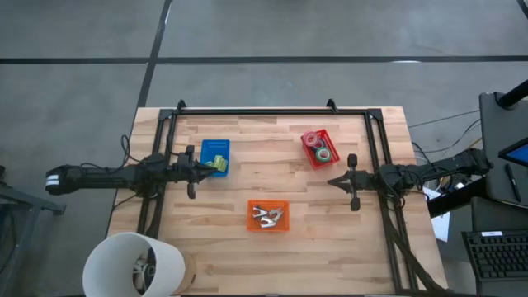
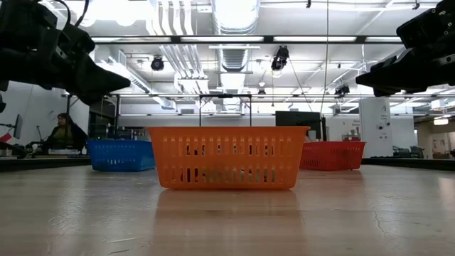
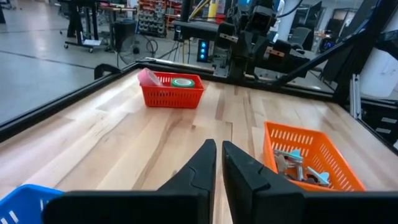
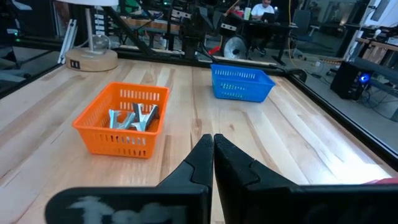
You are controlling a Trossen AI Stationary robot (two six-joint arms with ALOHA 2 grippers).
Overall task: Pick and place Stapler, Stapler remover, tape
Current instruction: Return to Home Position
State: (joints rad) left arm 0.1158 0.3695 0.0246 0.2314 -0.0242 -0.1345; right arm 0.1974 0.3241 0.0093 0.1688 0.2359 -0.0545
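The left gripper [image 1: 213, 169] is hovering at the blue basket [image 1: 206, 147] near the table's [image 1: 247, 186] left edge. Tape rolls [image 1: 322, 153] are sitting in the red basket [image 1: 333, 148] toward the right.

Bright ceiling strip lights [image 2: 234, 11] burn white high above the orange basket [image 2: 227, 158], and the fixtures around them stay clearly visible. Against that glow the left arm [image 2: 50, 50] and the right arm [image 2: 419, 50] hang as near-black shapes either side of the basket. The wooden table [image 2: 227, 220] before the basket has a soft sheen and a faint orange reflection. Shadows beside the basket are short and weak.
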